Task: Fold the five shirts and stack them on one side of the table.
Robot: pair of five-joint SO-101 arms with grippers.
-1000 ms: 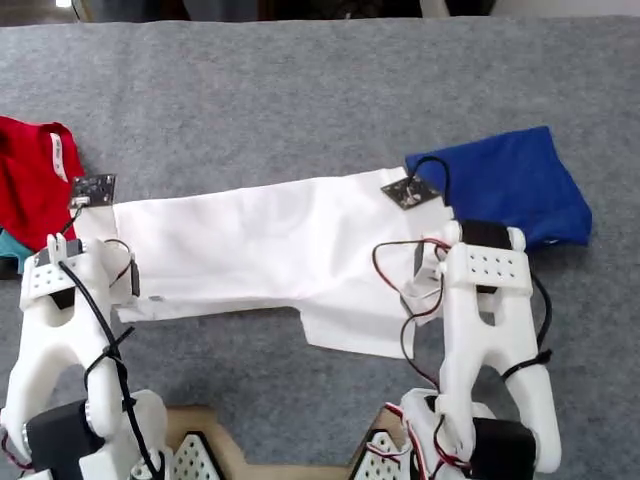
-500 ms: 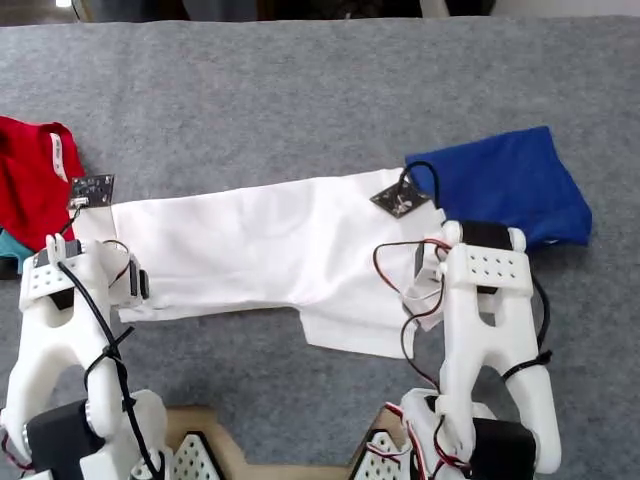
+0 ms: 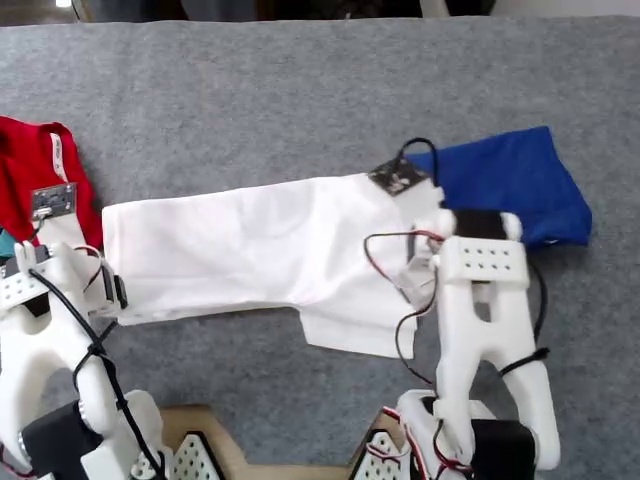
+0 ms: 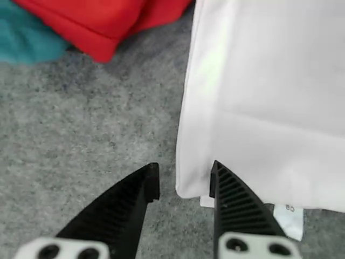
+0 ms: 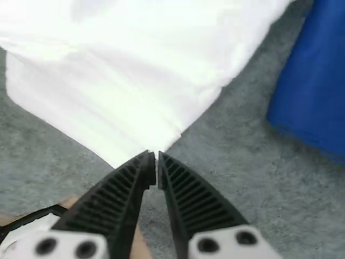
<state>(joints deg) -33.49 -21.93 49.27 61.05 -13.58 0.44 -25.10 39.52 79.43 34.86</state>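
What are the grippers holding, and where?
Left gripper is open, holding nothing. Right gripper is shut at a corner of the white shirt; whether it pinches cloth cannot be told.

White shirt (image 3: pixel 250 245) — flat on table (image 3: pixel 300 90)

Left pincer (image 4: pixel 184 178) shifted left, to white shirt (image 4: pixel 269 97) edge.

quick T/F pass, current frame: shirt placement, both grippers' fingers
The white shirt lies spread out between the arms. True.
The blue shirt lies on the white one. False: the blue shirt lies beside it on the table.
The left gripper has open fingers. True.
The right gripper has wide-open fingers. False: the right gripper's fingers are closed together.
The red shirt touches the blue one. False: the red shirt is at the table's opposite end.
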